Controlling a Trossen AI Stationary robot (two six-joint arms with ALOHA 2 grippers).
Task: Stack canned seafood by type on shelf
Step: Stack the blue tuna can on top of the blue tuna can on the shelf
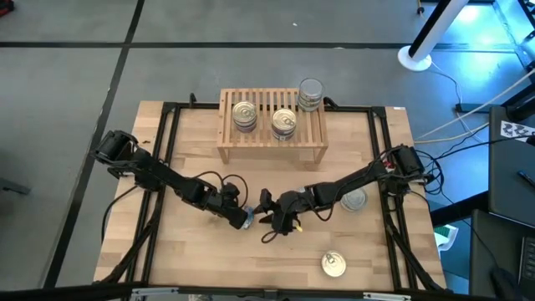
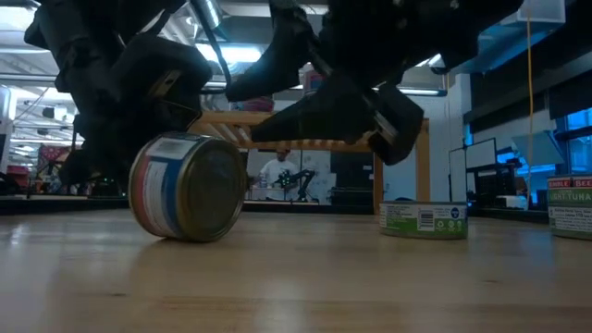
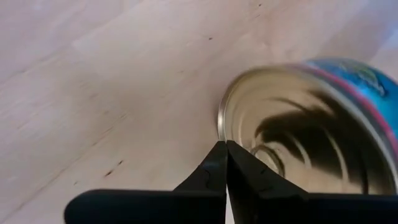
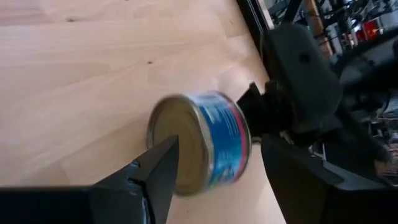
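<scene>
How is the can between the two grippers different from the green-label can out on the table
The can between the grippers lies tipped on its side, its round end facing the low camera; the green-label can sits flat and upright. The tipped can has a blue and red label and looks taller-bodied; the green one is low and flat. The tipped can sits between the left gripper and right gripper; the green one stands alone. Both rest on the wooden table.
</scene>
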